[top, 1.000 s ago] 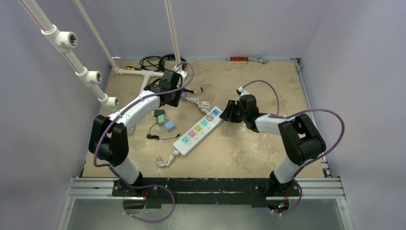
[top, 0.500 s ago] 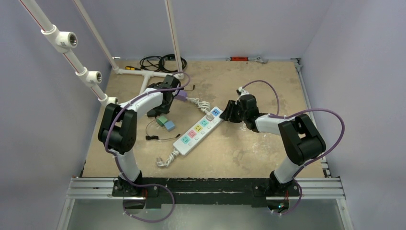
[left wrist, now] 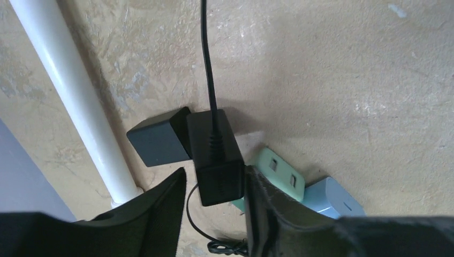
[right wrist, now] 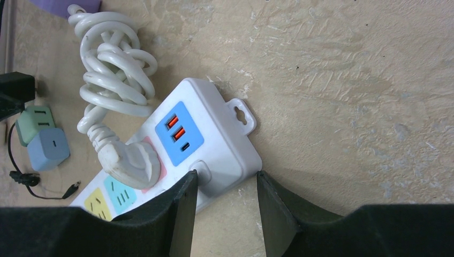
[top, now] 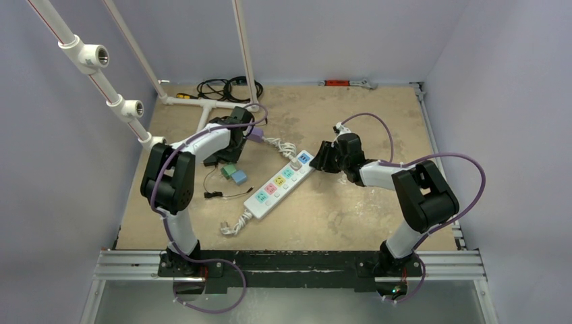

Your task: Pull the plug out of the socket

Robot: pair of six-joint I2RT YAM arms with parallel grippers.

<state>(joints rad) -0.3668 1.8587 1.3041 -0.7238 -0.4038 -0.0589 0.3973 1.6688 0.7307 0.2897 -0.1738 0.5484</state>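
The socket, a long white power strip with coloured outlet faces, lies slantwise mid-table. A white plug sits in its pink outlet, and its bundled white cord lies beside it. My right gripper is open astride the strip's end by the blue USB face. One finger touches the strip's top and the other stands off it. My left gripper is open low over the table, with a black corded adapter between its fingers. A small gap shows on the left side.
A mint adapter, a pale blue adapter and a dark block lie by the left gripper. A white pipe runs close on its left. A purple box sits near the cord. Black cables lie at the back.
My left arm has dropped from a raised pose down to the table by the small adapters. It has hardly moved in the last half second. The right arm and the strip have not moved.
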